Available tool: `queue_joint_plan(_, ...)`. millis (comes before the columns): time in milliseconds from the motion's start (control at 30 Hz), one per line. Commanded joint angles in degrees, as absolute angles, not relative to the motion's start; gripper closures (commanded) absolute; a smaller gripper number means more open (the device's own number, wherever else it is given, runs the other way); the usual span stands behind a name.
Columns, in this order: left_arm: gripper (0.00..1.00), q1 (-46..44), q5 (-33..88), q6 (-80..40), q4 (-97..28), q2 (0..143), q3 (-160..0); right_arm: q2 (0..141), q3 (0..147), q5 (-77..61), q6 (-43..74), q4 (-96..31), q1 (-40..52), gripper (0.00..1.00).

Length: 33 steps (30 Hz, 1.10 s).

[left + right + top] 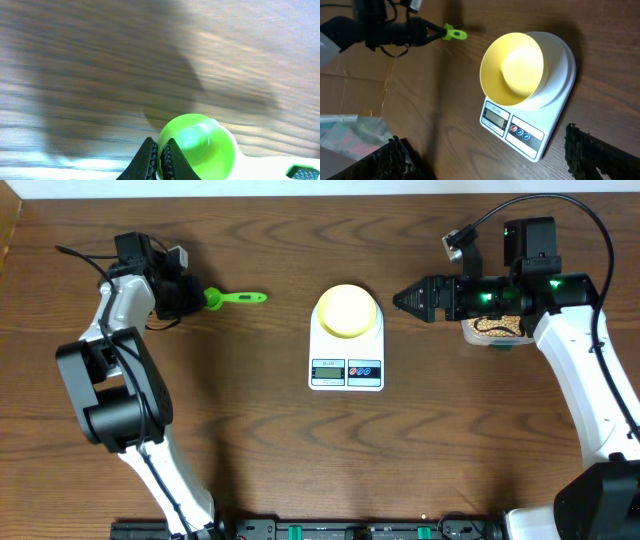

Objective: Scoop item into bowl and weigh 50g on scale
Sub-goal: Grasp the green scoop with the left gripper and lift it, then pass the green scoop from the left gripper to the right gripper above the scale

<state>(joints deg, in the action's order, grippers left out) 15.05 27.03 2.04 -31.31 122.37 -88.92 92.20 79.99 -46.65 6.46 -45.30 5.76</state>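
Observation:
The pale yellow bowl [347, 310] stands empty on the white scale [346, 370] at the table's middle. They also show in the right wrist view as the bowl [512, 67] and the scale [540, 135]. The tan beans [497, 327] lie in a clear tub [487, 341] at the right, mostly hidden under my right arm. My left gripper [192, 299] is shut on the rim of a green scoop [236, 298] held just above the table at the left; the left wrist view shows the jaws [159, 146] pinching the scoop's cup [200, 145]. My right gripper [405, 302] is open and empty [482, 142], just right of the scale.
The scoop's handle [252, 297] points right toward the scale. The scale's display and red and blue buttons [346, 369] face the table's front edge. Black cables [75, 252] trail behind the left arm.

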Motion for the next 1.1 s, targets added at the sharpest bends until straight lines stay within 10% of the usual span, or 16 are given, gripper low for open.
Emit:
queue_joint_plan(0, 0.93, 14.4, 39.8, -3.0, -32.0, 114.8, -88.6, 91.7, 80.6, -46.7, 5.5, -44.8, 5.7, 0.01)
queue_joint_plan(633, 0.93, -16.2, 22.4, -18.8, -36.6, 91.0, -88.6, 84.0, 80.6, -50.1, 6.9, -35.6, 8.8, 0.06)
queue_joint_plan(1067, 0.93, -18.7, 19.4, -19.3, -34.8, 91.0, -88.6, 78.5, 80.6, -49.9, 9.3, -36.4, 8.9, 0.06)
